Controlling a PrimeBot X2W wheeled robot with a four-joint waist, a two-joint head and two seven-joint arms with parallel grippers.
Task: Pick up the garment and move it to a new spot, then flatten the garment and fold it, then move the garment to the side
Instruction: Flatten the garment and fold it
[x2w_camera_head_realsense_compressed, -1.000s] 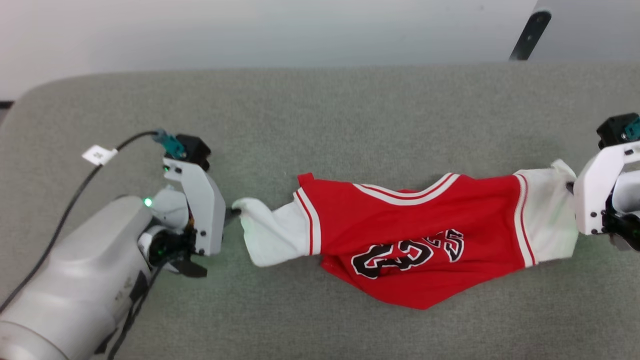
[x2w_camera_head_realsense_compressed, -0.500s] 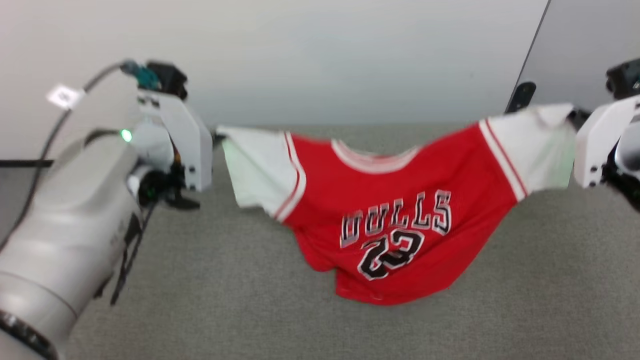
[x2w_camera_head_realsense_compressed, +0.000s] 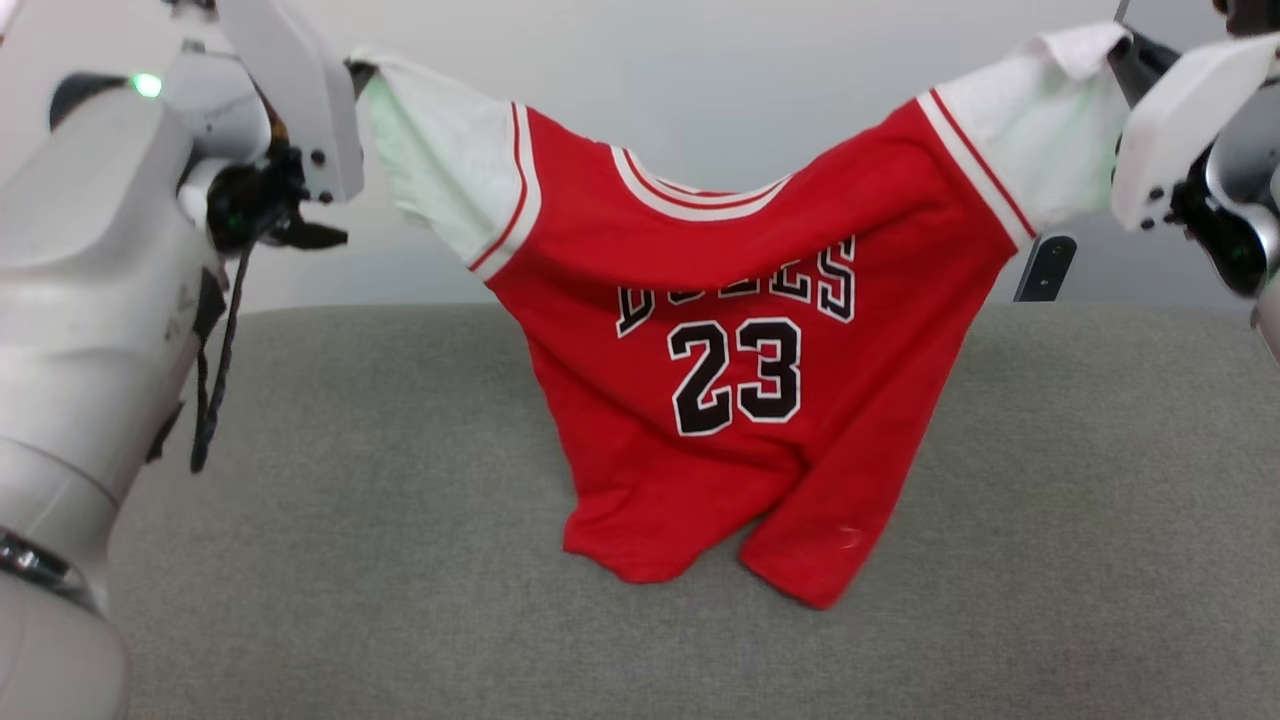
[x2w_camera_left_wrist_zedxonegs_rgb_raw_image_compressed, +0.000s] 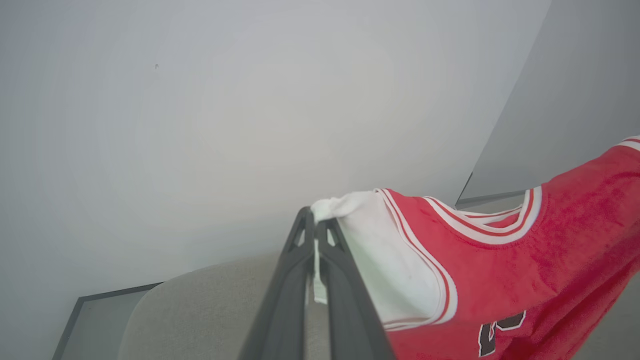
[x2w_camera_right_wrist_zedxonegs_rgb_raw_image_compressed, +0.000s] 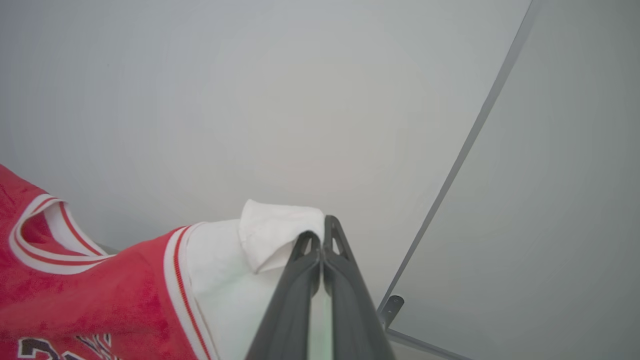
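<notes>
The garment (x2w_camera_head_realsense_compressed: 740, 300) is a red jersey with white short sleeves, striped trim and black lettering over the number 23. It hangs in the air between my two grippers, and its hem rests on the grey table (x2w_camera_head_realsense_compressed: 400, 560). At the top left my left gripper (x2w_camera_head_realsense_compressed: 355, 72) is shut on one white sleeve tip. In the left wrist view the left gripper (x2w_camera_left_wrist_zedxonegs_rgb_raw_image_compressed: 315, 225) pinches the garment's (x2w_camera_left_wrist_zedxonegs_rgb_raw_image_compressed: 500, 280) sleeve edge. My right gripper (x2w_camera_head_realsense_compressed: 1125, 45) at the top right is shut on the other sleeve. The right wrist view has the right gripper (x2w_camera_right_wrist_zedxonegs_rgb_raw_image_compressed: 320, 235) pinching folded white cloth of the garment (x2w_camera_right_wrist_zedxonegs_rgb_raw_image_compressed: 100, 295).
The grey felt table runs across the lower half of the head view, with a pale wall (x2w_camera_head_realsense_compressed: 650, 90) behind it. A dark bracket (x2w_camera_head_realsense_compressed: 1045, 265) stands at the table's far right edge. My left forearm (x2w_camera_head_realsense_compressed: 80, 300) occupies the left side.
Both grippers have risen with the sleeves, lifting the garment from a crumpled heap on the table until it hangs open. The head camera has tilted up as well.
</notes>
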